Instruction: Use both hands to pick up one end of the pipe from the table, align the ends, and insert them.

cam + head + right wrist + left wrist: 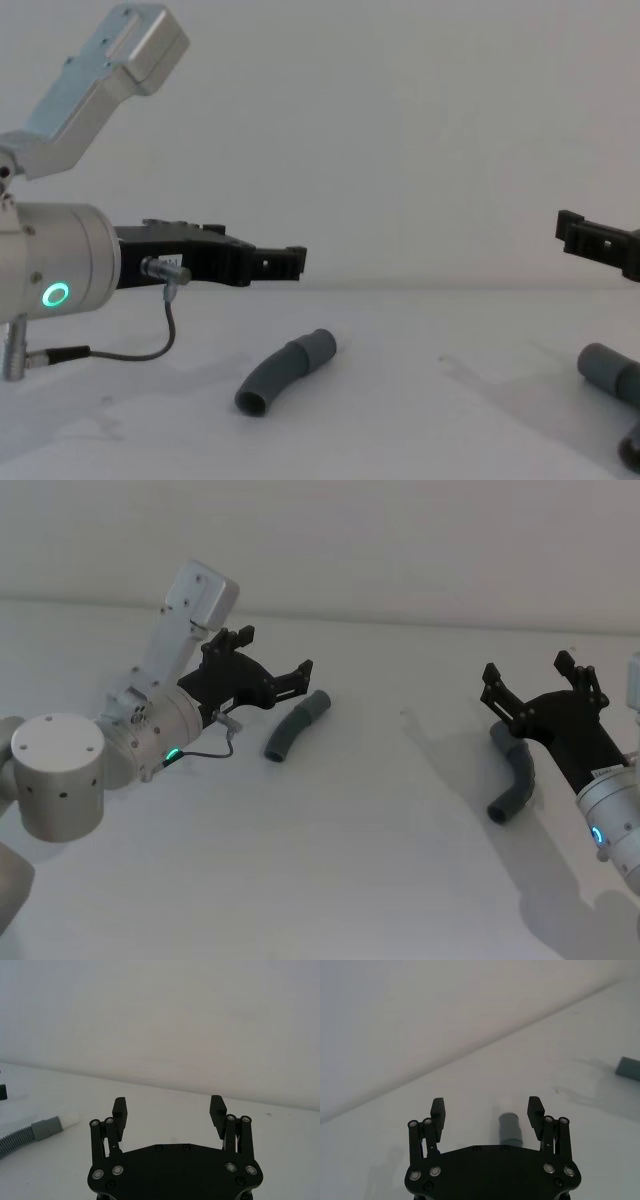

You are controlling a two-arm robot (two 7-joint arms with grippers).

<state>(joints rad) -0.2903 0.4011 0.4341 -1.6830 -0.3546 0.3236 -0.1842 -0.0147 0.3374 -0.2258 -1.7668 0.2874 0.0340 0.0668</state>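
1. The left hand [273, 652], a black pincer on a silver cylindrical wrist with a green ring light, has its ridged fingers wide apart with nothing between them. In the chest view it hovers clear of the plain white matt counter [380, 870].
2. The left pipe piece [298, 725], a short dark grey ribbed hose with a slight curve, lies flat on the counter just beside and below the left hand, not touching it. Its smooth lighter grey cuff [318, 346] is at the far end. The near end shows a hollow opening in the chest view.
3. In the left wrist view that cuff sits on the counter between the two fingers but below them, with no contact.
4. The right hand [528, 670], the same black pincer type, also has its fingers spread and holds nothing. It is raised above the counter on the right side.
5. The right pipe piece [518, 780], a second curved dark grey ribbed hose, lies on the counter, partly hidden under the right hand in the head view.
6. The right wrist view shows the left pipe piece's grey cuff with a narrower white spigot tip [70, 1121], resting on the counter beside one finger and apart from it.
7. The two pipe pieces are well apart and not joined.
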